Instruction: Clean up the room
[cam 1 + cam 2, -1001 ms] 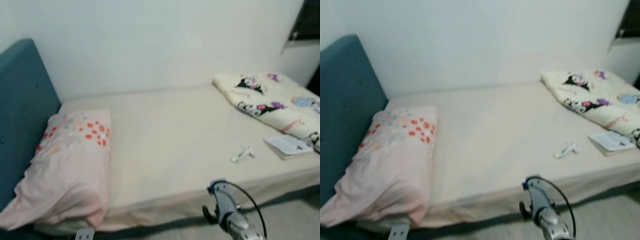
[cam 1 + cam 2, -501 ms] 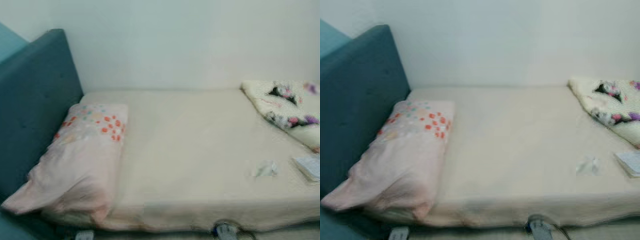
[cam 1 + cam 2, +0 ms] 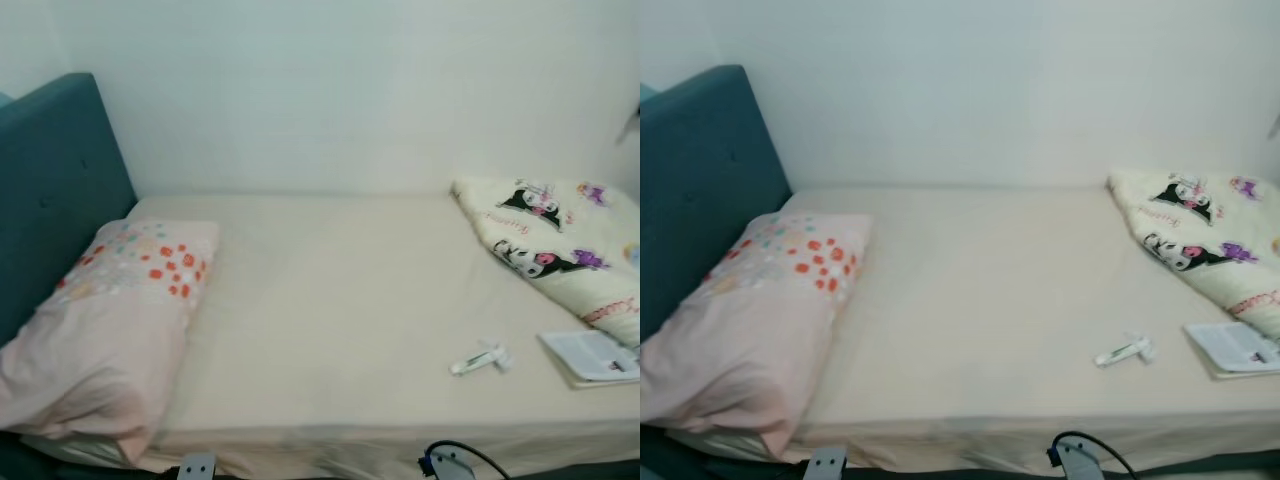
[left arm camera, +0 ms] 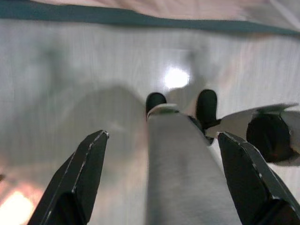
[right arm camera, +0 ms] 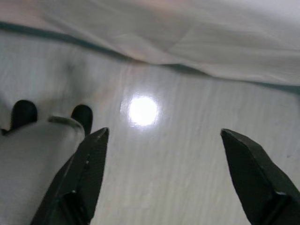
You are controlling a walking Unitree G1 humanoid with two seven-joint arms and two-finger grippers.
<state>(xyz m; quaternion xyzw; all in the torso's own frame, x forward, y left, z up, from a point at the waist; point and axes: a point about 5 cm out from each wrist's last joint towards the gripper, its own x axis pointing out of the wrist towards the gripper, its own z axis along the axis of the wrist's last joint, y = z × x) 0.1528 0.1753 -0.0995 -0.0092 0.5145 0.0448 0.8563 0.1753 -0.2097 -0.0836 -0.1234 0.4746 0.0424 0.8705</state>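
Wrist views: both hands (L (image 4: 159,173), R (image 5: 161,176)) agape, floorward.

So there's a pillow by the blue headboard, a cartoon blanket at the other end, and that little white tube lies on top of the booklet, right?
Not quite. The tube lies on the bare sheet, apart from the booklet, which sits beside it nearer the blanket. The left eye view shows the gap. The pillow by the headboard is as you say.

A bed (image 3: 330,290) is set against the far wall (image 3: 330,90), its headboard (image 3: 50,190) at the left. A pillow (image 3: 100,330) lies on its left end, a folded blanket (image 3: 555,245) at the far right. A small tube (image 3: 478,359) and, to its right, a booklet (image 3: 595,355) lie near the front edge.
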